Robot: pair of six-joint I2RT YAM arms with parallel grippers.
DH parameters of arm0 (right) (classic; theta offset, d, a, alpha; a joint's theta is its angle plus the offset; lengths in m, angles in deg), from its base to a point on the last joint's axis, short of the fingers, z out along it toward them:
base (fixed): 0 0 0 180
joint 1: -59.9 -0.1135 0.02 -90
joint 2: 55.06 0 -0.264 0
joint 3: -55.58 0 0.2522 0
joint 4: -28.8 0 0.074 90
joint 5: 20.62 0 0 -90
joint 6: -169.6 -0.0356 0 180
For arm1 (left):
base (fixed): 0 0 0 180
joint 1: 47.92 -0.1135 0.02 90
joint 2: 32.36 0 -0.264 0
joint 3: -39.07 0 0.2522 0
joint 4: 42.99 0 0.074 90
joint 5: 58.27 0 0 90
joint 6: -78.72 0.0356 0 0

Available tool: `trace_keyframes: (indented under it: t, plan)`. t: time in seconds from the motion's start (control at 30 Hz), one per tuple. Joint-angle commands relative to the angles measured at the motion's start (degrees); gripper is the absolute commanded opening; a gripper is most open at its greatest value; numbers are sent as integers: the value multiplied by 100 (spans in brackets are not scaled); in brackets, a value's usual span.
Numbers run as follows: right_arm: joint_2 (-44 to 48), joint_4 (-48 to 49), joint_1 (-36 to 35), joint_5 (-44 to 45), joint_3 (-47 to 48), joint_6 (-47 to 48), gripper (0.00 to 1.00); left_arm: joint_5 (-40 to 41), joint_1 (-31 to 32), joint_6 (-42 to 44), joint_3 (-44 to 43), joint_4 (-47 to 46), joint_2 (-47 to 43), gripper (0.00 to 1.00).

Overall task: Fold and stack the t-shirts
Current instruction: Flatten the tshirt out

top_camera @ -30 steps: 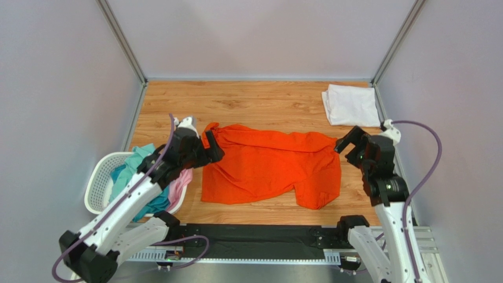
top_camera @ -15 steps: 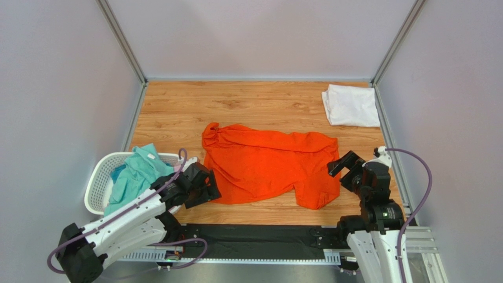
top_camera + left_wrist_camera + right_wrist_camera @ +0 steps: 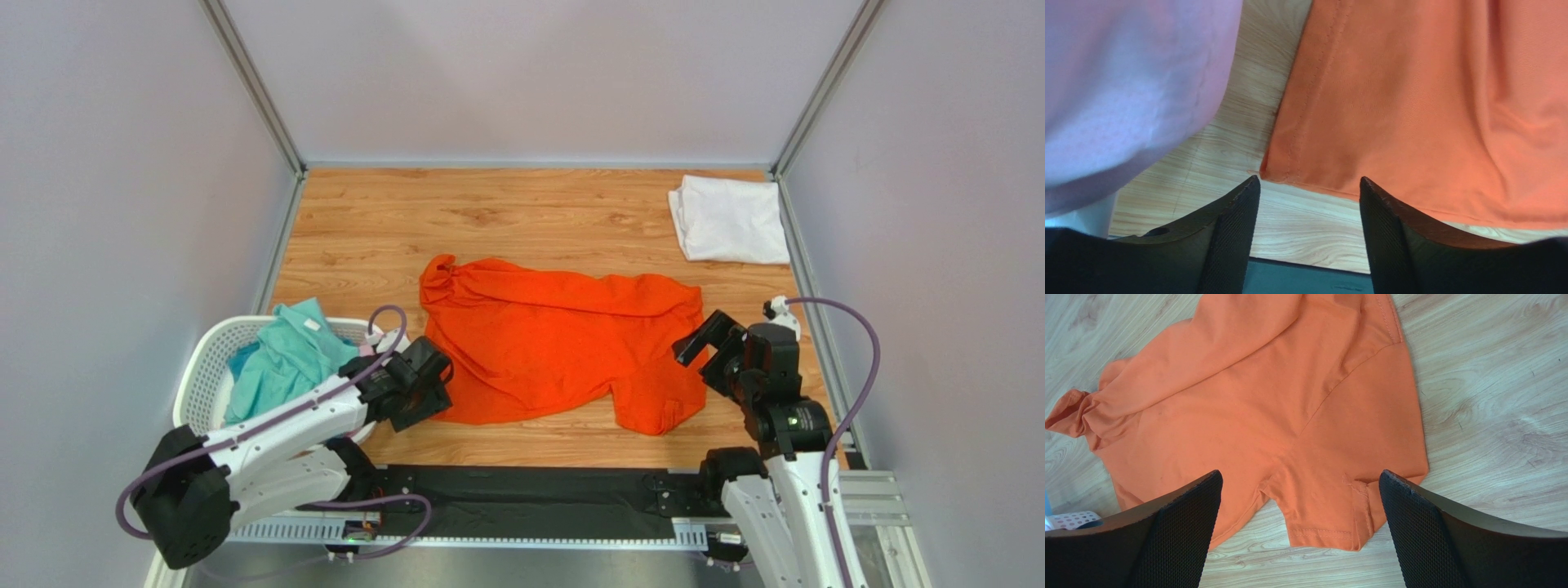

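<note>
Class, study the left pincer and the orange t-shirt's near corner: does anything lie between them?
Nothing visible does. The left pincer hangs open just over a corner of the orange t-shirt, with only table beneath; the pink cloth lies off to one side.

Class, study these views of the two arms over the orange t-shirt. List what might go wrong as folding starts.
1. The left fingers hover at the near hem corner of the orange t-shirt, close to pink cloth; they might snag that too.
2. The shirt lies rumpled, its far-left hem corner bunched, so a fold may trap creases.
3. The right fingers, wide open over the near sleeve, may pinch only one layer.
</note>
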Motion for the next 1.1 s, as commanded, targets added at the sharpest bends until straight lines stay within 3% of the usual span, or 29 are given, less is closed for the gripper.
trace_keyframes:
  t: [0.0,0.1,0.13,0.23,0.43,0.73,0.87,0.93,1.07]
  plan:
    - [96,75,-10,-4,115,74,100,256,-24,-120,-213,242,497,66]
    - [105,75,-10,32,124,74,100,151,-24,-146,-389,277,962,57]
    - [105,84,-10,32,124,83,100,133,-24,-138,-398,286,1051,46]
    - [79,75,-10,14,133,100,100,89,-6,-120,-548,365,1324,28]
    - [52,40,-10,-30,107,83,100,36,3,-155,-487,374,1114,0]
    - [-202,-1109,-18,-135,422,-286,99,264,3,179,-407,365,139,0]
    - [-562,-1454,-176,267,564,-444,96,510,3,170,-276,374,-423,0]
    - [-747,-1402,-517,348,433,-637,88,616,3,74,-223,383,-582,0]
    - [-1247,-1296,-1405,1224,230,-1252,88,783,3,126,-188,383,-863,0]
